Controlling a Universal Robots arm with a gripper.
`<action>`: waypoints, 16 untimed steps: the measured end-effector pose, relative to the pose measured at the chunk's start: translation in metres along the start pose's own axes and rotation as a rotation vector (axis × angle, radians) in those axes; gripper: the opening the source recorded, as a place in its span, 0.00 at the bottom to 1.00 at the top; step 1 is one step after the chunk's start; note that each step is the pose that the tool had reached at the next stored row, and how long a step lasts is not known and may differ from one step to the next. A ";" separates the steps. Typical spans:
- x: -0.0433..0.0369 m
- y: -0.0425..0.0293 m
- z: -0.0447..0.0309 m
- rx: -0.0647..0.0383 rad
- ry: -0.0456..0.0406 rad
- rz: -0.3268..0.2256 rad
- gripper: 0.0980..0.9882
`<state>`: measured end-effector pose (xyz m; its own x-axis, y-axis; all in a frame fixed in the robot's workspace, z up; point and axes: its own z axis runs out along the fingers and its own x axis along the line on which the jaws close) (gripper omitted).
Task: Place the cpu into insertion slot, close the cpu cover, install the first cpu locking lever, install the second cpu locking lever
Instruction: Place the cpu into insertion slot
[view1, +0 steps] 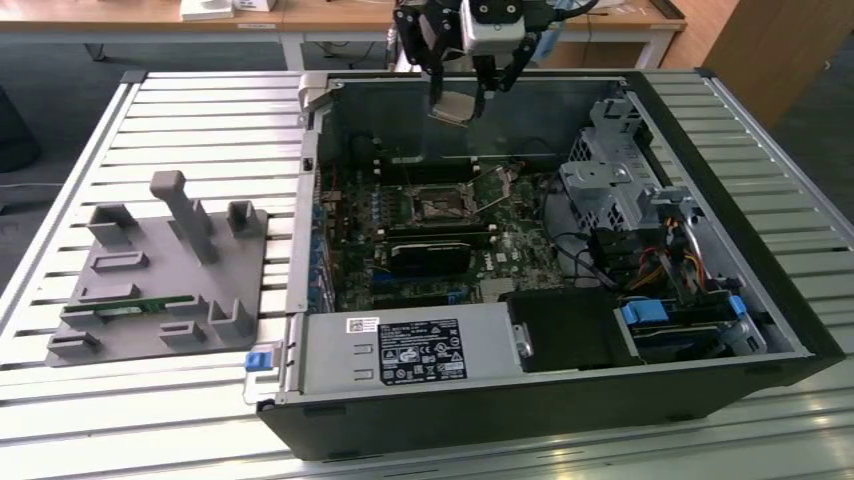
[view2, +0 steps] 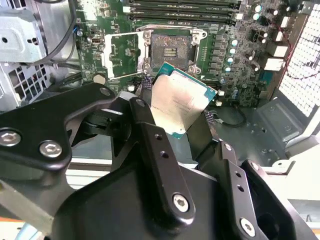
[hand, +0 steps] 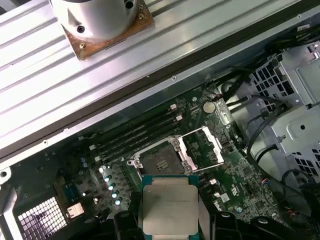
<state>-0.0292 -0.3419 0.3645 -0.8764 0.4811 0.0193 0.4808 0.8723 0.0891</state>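
Now, in the exterior view, you see the tool (view1: 458, 92) high over the far side of the open computer case (view1: 534, 400), which lies on the slatted counter (view1: 200, 110). The tool is clenched on the cpu (view1: 454, 108), and the chip hangs tilted, not flat. The insertion slot (view1: 438, 205) is lower and nearer to the camera, well apart from the chip.

In the second wrist view, the two black fingers (view2: 150, 135) press the cpu (view2: 181, 102) at two opposite edges, its dull metal top towards the camera. Beyond it, on the green circuit board (view2: 107, 22), the insertion slot (view2: 170, 50) is uncovered, and the cpu cover (view2: 121, 55) is folded open just beside it.

In the first wrist view, the cpu (hand: 170, 205) sits between the fingers, the insertion slot (hand: 159, 161) lies beyond it, and the cpu cover (hand: 205, 146) stands raised at one side of the slot.

Please mind the risks, as I judge them. The grip is only on thin edges, so a quick motion could let the chip slide or turn. If it arrives tilted, one corner may touch the socket contacts first and bend them. I cannot tell if the chip's orientation agrees with the slot; a wrong one would block the seating. The raised cover is near the way down, and a finger could knock it.
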 end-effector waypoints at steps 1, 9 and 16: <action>0.0000 0.0000 0.0001 0.000 -0.0006 0.006 0.49; 0.0000 0.0000 0.0004 -0.001 -0.0050 0.056 0.49; 0.0000 -0.0001 0.0006 -0.002 -0.0088 0.098 0.49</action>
<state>-0.0292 -0.3418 0.3639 -0.8249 0.5649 0.0193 0.5642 0.8208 0.0892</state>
